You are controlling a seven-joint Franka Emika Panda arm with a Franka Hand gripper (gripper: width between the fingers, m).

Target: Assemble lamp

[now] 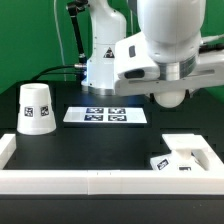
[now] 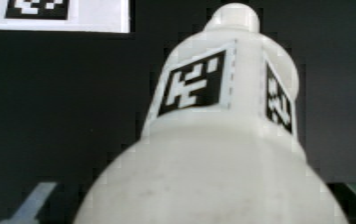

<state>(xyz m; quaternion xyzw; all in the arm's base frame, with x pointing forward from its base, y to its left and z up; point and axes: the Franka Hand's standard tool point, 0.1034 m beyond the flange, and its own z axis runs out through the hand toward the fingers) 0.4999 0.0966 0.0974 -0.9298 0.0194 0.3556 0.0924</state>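
Observation:
My gripper (image 1: 172, 84) is shut on the white ball-topped bulb (image 1: 170, 96) and holds it in the air above the black table, to the exterior view's right of the marker board. In the wrist view the bulb (image 2: 219, 110) fills the picture. Its round end sits between my fingers (image 2: 33, 203) and its tagged neck points away. The truncated-cone shade (image 1: 37, 108) stands on the table at the exterior view's left. The flat square base (image 1: 187, 154) lies at the exterior view's right, below and in front of the held bulb.
The marker board (image 1: 107, 115) lies flat mid-table, and its corner shows in the wrist view (image 2: 50, 12). A white rail (image 1: 90, 181) runs along the front edge and up the exterior view's left side. The arm's white body (image 1: 105, 50) stands at the back.

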